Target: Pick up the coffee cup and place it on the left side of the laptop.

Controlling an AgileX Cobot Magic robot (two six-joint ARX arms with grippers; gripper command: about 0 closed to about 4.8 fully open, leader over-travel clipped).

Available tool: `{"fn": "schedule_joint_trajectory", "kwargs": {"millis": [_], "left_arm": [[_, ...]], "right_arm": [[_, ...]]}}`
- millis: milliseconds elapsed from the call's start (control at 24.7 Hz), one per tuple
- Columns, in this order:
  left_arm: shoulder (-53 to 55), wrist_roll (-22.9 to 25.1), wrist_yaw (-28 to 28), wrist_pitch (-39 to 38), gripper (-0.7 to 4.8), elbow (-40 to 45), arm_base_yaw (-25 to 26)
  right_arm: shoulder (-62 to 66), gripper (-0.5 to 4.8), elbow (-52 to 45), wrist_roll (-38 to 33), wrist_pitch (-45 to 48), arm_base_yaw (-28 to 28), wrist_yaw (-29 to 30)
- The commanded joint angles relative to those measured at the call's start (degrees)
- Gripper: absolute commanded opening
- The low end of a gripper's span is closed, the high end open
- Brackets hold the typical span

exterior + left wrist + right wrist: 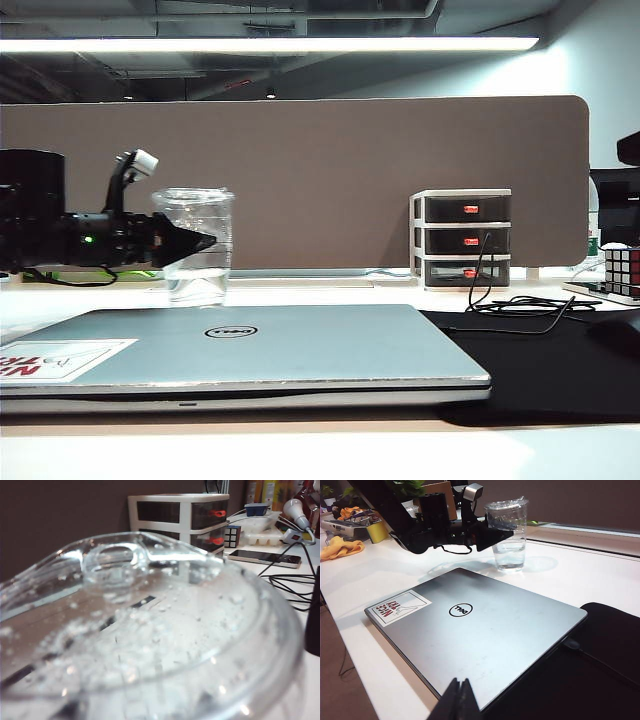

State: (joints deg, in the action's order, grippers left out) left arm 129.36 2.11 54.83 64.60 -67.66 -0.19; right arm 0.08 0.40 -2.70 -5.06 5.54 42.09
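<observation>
Brown partition (300,180) behind desk. Three-drawer organiser (462,238) against it, red labels. Black cable (520,300) coiled beside. Rubik's cube (622,270) far right. Phone (264,557) lying flat.

The coffee cup (196,245) is standing upright on the white table behind the laptop (240,352), a clear plastic takeaway cup with a flat clear lid, droplets clinging inside and a little water sitting at the bottom. It is sitting between the left gripper's (198,241) fingers, which are flanking its upper half from the side. The laptop is lying closed and flat, its silver-grey lid showing a round black Dell logo (460,610) and a white sticker with red lettering (399,607) toward one corner. The right gripper's (459,698) fingertips are hanging pressed together well above the table.
</observation>
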Motion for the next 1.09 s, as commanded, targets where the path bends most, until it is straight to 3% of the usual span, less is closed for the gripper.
{"fn": "schedule_joint_trajectory", "kwargs": {"millis": [41, 365, 608, 770, 1094], "left_arm": [[-2.25, -1.84, 1.20, 1.95, 2.68, 0.85, 1.31], [-7.34, -1.70, 3.04, 2.47, 2.77, 7.50, 5.86], [-13.27, -1.27, 3.56, 6.32, 2.78, 17.99, 10.99], [-16.26, -1.22, 7.23, 8.90, 2.78, 25.51, 15.28], [-17.11, -0.48, 8.17, 13.11, 2.77, 33.22, 19.76]], "right_arm": [[-0.11, -0.01, -0.28, 0.20, 0.55, 0.00, 0.02], [-0.11, -0.01, -0.28, 1.27, 0.55, 0.00, -0.04], [-0.11, -0.01, -0.28, 1.27, 0.57, 0.02, 0.02], [-0.11, -0.01, -0.28, 1.27, 0.57, 0.02, 0.02], [-0.11, -0.01, -0.28, 1.27, 0.59, 0.04, 0.04]]}}
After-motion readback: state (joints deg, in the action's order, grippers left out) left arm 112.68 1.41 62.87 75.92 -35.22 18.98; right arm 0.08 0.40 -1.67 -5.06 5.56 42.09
